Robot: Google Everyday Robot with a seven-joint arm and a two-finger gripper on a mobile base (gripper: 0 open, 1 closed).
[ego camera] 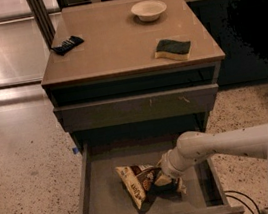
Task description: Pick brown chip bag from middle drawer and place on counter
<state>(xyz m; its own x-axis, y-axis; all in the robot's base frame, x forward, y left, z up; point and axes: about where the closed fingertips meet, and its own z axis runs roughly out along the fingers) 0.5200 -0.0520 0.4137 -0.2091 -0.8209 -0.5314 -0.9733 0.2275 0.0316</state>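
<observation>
The brown chip bag (pixel 137 182) lies crumpled on the flat grey floor of the open middle drawer (pixel 105 197), a little right of its centre, with its left end tilted up. My gripper (pixel 164 182) reaches into the drawer from the right and sits on the bag's right half, hiding that part. The pale arm (pixel 216 145) runs over the drawer's right side. The tan counter (pixel 113 41) tops the dark cabinet above.
On the counter are a small black packet (pixel 67 44) at the left, a white bowl (pixel 148 10) at the back and a green-and-yellow sponge (pixel 173 48) at the right. A shut drawer front with pale scratches (pixel 137 108) overhangs the open drawer. Speckled floor lies all around.
</observation>
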